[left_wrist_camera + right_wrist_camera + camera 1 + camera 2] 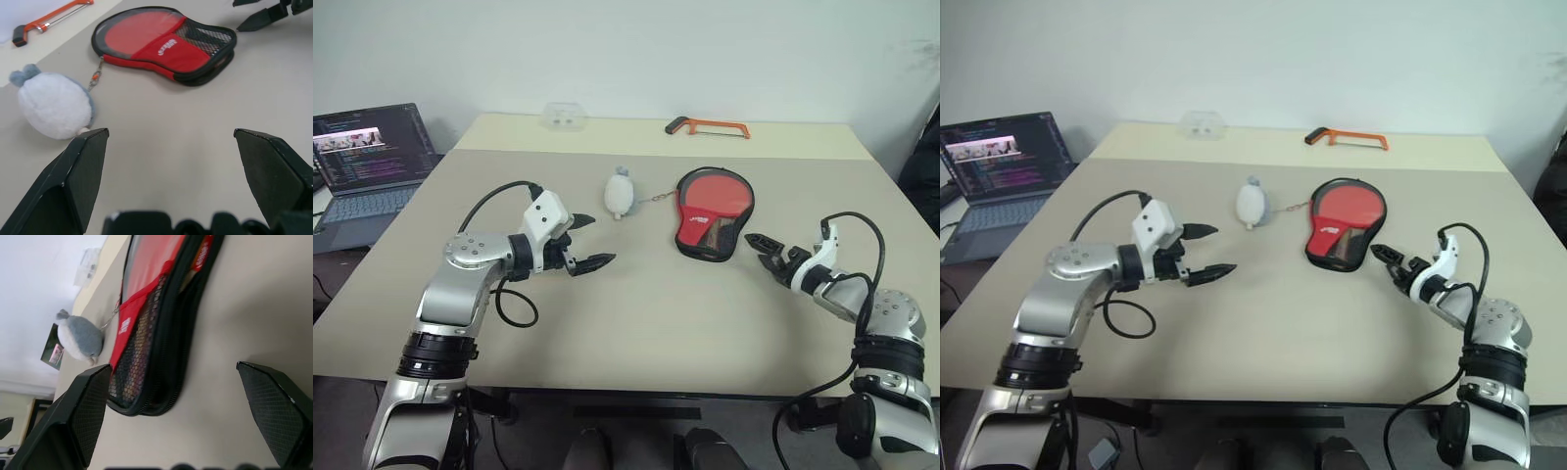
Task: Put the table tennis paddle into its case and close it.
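Observation:
The case (713, 211) lies flat on the beige table (636, 304), right of centre. Its red side faces up, with black trim, a mesh pocket (205, 36) and a white logo. The table tennis paddle is inside the case. My left gripper (595, 241) hovers open over the table to the left of the case, apart from it, with nothing between its fingers. Close to the case's narrow mesh end on the right, my right gripper (759, 249) is open too and points at it without touching.
A grey-white plush pouch (622, 193) lies left of the case, joined to it by a short cord. An orange-framed hacksaw (708, 126) and a clear plastic box (564, 116) sit at the far edge. An open laptop (367, 162) stands off the table's left side.

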